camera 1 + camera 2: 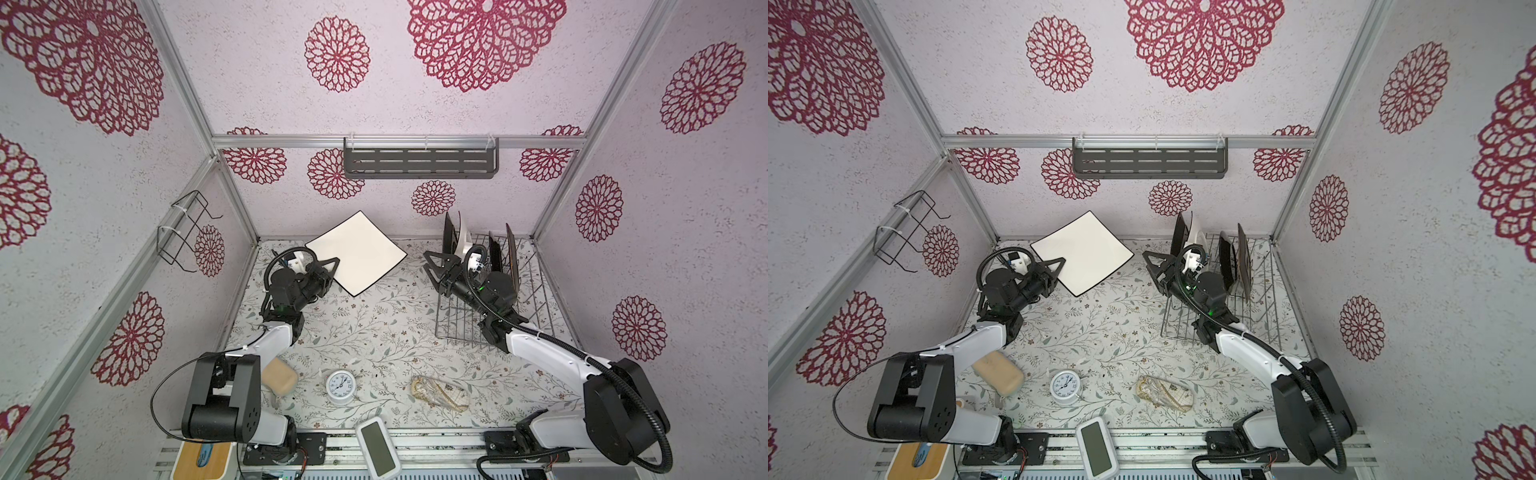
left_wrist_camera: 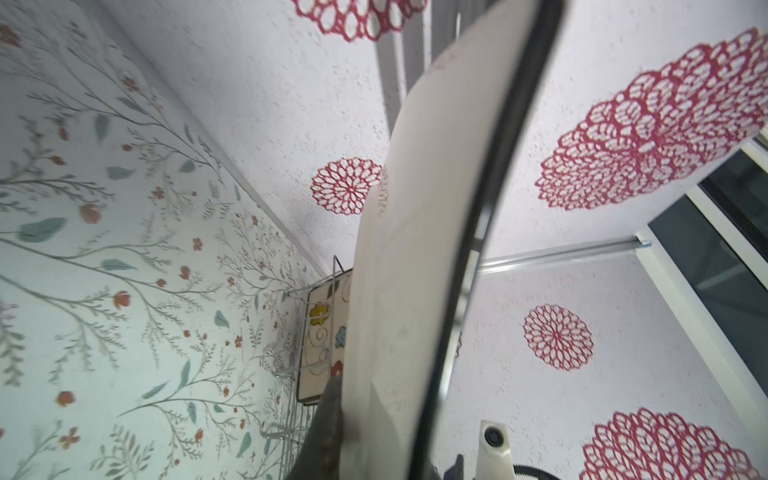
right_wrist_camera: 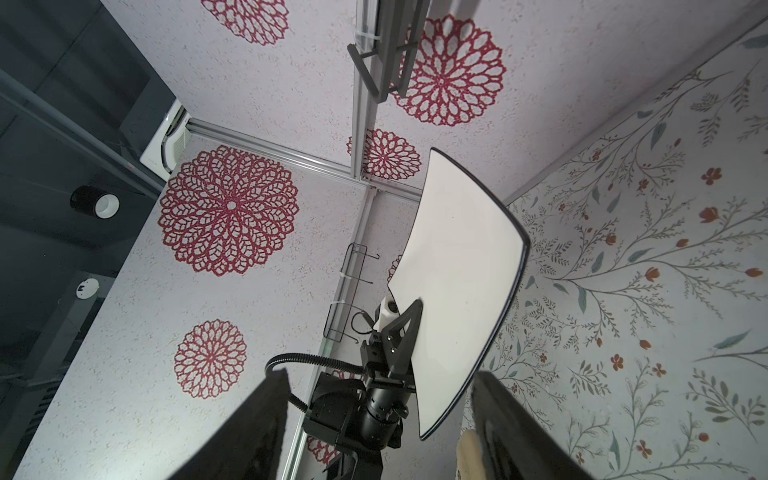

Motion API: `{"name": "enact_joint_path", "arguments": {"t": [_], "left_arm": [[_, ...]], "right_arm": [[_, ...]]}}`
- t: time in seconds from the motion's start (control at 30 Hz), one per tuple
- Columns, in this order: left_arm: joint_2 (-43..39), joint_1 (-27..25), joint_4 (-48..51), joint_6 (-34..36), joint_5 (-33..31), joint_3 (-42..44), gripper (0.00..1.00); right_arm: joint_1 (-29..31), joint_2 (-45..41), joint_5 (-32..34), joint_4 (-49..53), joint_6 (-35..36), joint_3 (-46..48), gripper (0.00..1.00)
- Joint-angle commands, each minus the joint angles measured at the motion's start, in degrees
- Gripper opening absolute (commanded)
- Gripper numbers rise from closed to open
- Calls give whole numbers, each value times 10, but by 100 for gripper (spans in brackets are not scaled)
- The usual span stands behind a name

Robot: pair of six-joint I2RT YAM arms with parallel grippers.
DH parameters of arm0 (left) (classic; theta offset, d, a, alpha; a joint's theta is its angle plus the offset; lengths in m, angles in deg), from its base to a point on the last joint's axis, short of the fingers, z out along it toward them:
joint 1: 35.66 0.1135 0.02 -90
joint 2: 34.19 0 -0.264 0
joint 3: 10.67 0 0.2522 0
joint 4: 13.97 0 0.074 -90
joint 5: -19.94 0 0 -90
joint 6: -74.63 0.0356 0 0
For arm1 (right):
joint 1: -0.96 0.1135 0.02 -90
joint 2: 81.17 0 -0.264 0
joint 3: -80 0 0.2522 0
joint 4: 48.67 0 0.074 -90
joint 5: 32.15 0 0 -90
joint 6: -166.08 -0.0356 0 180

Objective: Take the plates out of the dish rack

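Silver wire dish rack [image 1: 457, 328]: several plates [image 1: 511, 253] stand on edge at its far end. White square plate [image 1: 359, 253] is well left of the rack, held up tilted, with one edge clamped in the left gripper [image 1: 333, 266]. Right gripper [image 1: 429, 267] sits at the rack's left side, jaws spread and empty. It is the nearer arm, and the racked plates lie just behind it.

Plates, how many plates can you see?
5. One white square plate is held up by the left gripper. Four stand upright in the dish rack: a dark plate, a pale plate, then two more dark plates. The right arm may hide others.
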Motion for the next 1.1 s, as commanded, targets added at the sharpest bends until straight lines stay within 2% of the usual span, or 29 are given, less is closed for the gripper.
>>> {"name": "enact_joint_path", "arguments": {"t": [0.0, 0.33, 0.6, 1.07], "left_arm": [[-12, 15, -122, -16, -22, 4, 0], [35, 56, -172, -30, -35, 17, 0], [76, 76, -193, -37, -49, 19, 0], [91, 98, -198, -31, -97, 50, 0]], "right_arm": [[-3, 8, -20, -29, 5, -22, 72], [-2, 10, -18, 8, 32, -21, 72], [13, 3, 5, 91, 94, -38, 73], [41, 20, 35, 167, 155, -61, 73]]}}
